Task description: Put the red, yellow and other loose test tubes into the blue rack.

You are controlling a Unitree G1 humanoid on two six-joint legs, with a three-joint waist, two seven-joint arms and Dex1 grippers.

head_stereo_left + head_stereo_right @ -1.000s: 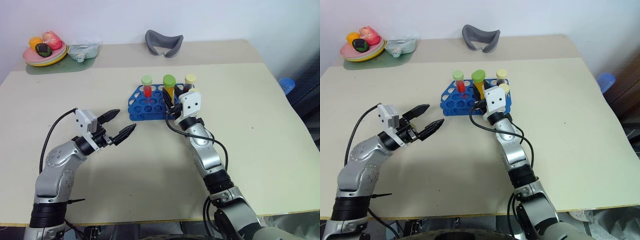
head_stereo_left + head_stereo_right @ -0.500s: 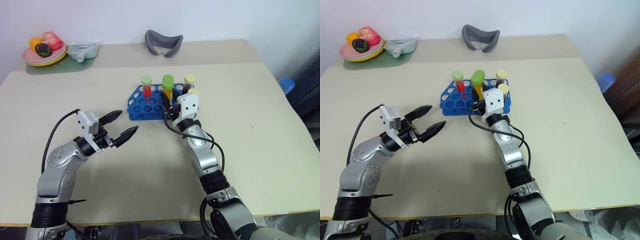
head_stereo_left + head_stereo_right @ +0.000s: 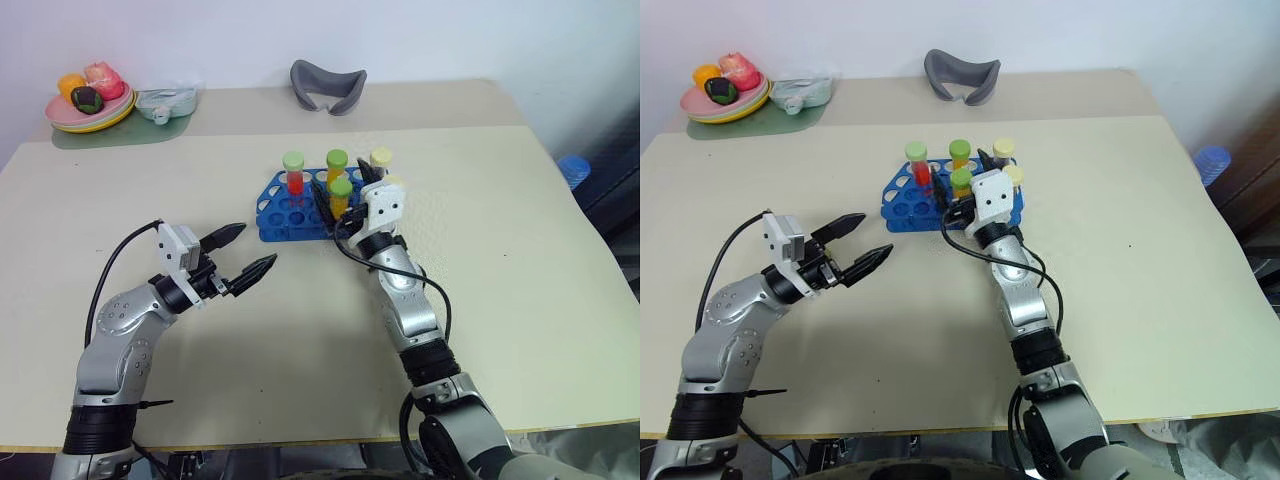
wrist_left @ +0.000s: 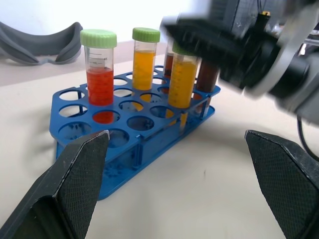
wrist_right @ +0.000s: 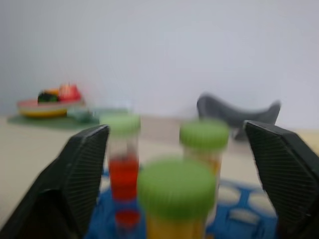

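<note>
The right gripper (image 5: 172, 149) has its jaws spread wide, one to each side of a green-capped yellow test tube (image 3: 341, 195) that stands upright in the blue rack (image 3: 285, 208). Nothing is pinched between them, so the tube looks seated in its hole and free of the fingers, and the gap lets the hand lift off without dragging the cap. The left gripper (image 3: 243, 253) also has its jaws spread and empty, hovering over the tabletop on the near-left side of the rack, pointed toward it; I judge that it waits there to keep out of the right arm's way.

Behind the yellow tube in the rack stand a green-capped red tube (image 4: 99, 67) and a second green-capped yellow tube (image 4: 145, 54). At the rack's right end are two pale-capped tubes with dark liquid (image 3: 380, 163), though the right gripper partly hides them, so their exact holes are hard to tell. The rest of the holes toward the near-left side stand empty.

Far behind the rack lies a grey curved headrest-like object (image 3: 328, 86); far back-left sits a plate of toy fruit (image 3: 88, 101).
</note>
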